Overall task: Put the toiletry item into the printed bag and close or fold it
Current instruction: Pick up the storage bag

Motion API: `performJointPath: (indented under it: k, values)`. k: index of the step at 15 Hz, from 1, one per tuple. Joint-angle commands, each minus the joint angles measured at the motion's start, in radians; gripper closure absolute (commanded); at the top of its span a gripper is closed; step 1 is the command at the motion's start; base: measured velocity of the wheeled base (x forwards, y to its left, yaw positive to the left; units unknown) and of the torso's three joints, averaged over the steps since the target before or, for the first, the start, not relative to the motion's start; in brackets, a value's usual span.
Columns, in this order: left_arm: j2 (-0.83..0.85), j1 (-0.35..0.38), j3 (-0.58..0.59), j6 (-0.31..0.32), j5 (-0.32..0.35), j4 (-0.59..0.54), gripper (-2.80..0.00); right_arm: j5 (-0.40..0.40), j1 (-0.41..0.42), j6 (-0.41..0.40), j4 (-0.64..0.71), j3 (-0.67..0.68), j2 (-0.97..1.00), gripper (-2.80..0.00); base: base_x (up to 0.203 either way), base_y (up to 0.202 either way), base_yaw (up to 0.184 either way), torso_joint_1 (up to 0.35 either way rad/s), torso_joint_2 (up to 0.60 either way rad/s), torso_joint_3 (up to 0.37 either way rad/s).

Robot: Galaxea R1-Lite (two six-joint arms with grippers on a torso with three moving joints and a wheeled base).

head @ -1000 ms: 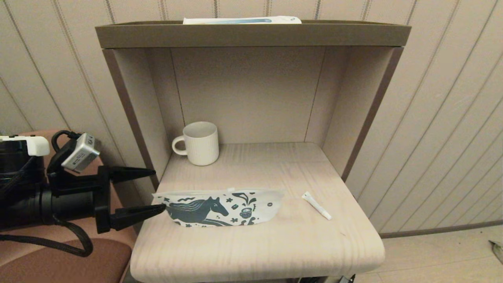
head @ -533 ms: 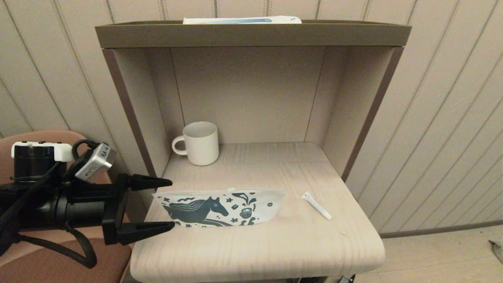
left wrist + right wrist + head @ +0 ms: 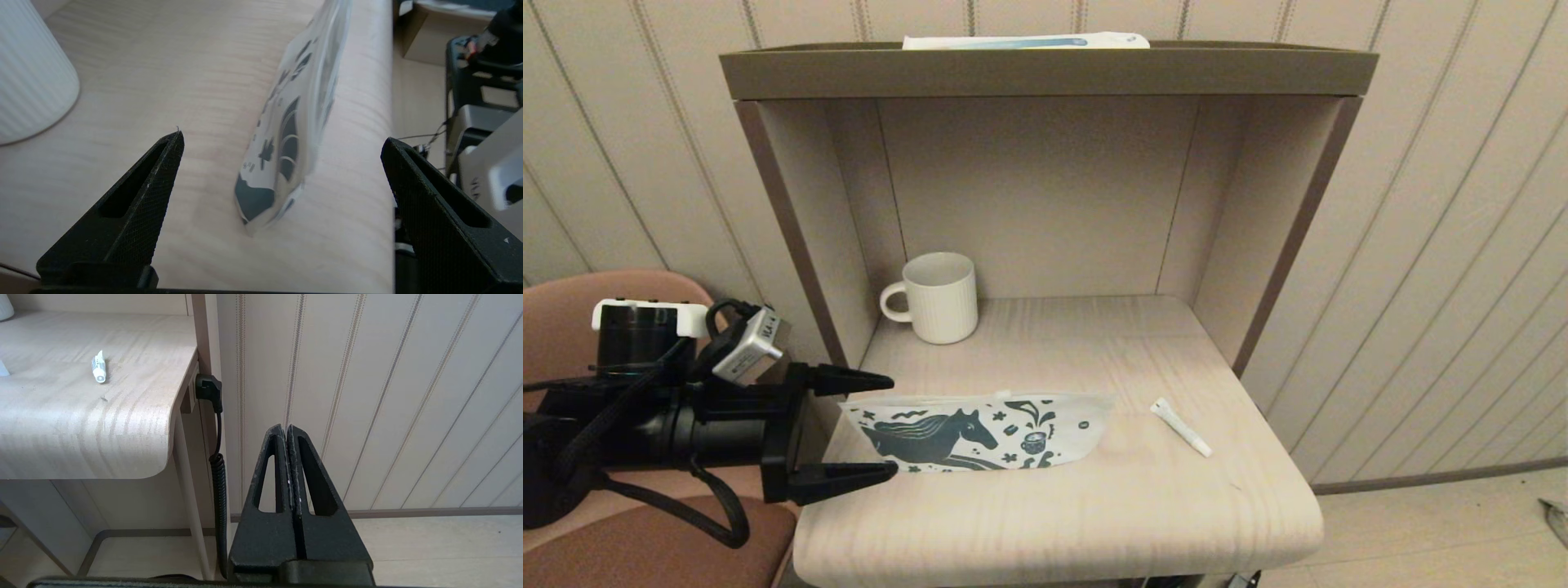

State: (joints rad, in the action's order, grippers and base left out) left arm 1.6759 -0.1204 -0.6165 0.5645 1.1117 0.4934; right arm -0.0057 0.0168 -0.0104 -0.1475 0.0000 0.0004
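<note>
- Left pincer [image 3: 889, 426], at lower left of the head view, has been brought around the flat white horse-printed bag [image 3: 980, 429]'s end, jaws spread wide, nothing held.
- Slim white toiletry tube [image 3: 1181, 426] lies on the pale wooden counter [image 3: 1054, 523], right of the bag; bagging has not begun.
- Right pincer [image 3: 288, 435] is parked, closed and empty.

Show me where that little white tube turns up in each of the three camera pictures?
Head view: toiletry item lies on the table, right of the printed bag.
Left wrist view: not in it; only the bag shows.
Right wrist view: upper left.
Shared landmark: the table's pale wood top.
</note>
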Motion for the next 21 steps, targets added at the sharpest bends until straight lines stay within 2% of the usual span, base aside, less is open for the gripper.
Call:
performJointPath:
  k: [1, 5, 9, 14, 17, 19, 21]
  values:
    - [0.013, -0.019, -0.010, 0.014, 0.002, 0.002, -2.80, 0.000, 0.000, 0.000, -0.001, 0.000, 0.000, 0.00, 0.000, 0.000, 0.000, 0.000, 0.00, 0.000]
    - [0.045, -0.070, -0.077, 0.033, -0.037, -0.012, -2.80, 0.000, 0.000, 0.000, -0.001, 0.000, 0.000, 0.00, 0.000, 0.000, 0.000, 0.000, 0.00, 0.000]
    - [0.059, -0.073, -0.075, 0.114, -0.042, -0.036, -2.80, 0.000, 0.000, 0.000, -0.001, 0.000, 0.000, 0.00, 0.000, 0.000, 0.000, 0.000, 0.00, 0.000]
    - [0.059, -0.071, -0.085, 0.130, -0.047, -0.047, -2.80, 0.000, 0.000, 0.000, -0.001, 0.000, 0.000, 0.00, 0.000, 0.000, 0.000, 0.000, 0.00, 0.000]
    - [0.057, -0.072, -0.143, 0.138, -0.056, -0.152, -2.80, 0.000, 0.000, 0.000, -0.001, 0.000, 0.000, 0.00, 0.000, 0.000, 0.000, 0.000, 0.00, 0.000]
    - [0.061, -0.072, -0.172, 0.211, -0.058, -0.250, -2.80, 0.000, 0.000, 0.000, -0.001, 0.000, 0.000, 0.00, 0.000, 0.000, 0.000, 0.000, 0.00, 0.000]
    - [0.065, -0.071, -0.189, 0.232, -0.059, -0.288, -2.80, 0.000, 0.000, 0.000, -0.001, 0.000, 0.000, 0.00, 0.000, 0.000, 0.000, 0.000, 0.00, 0.000]
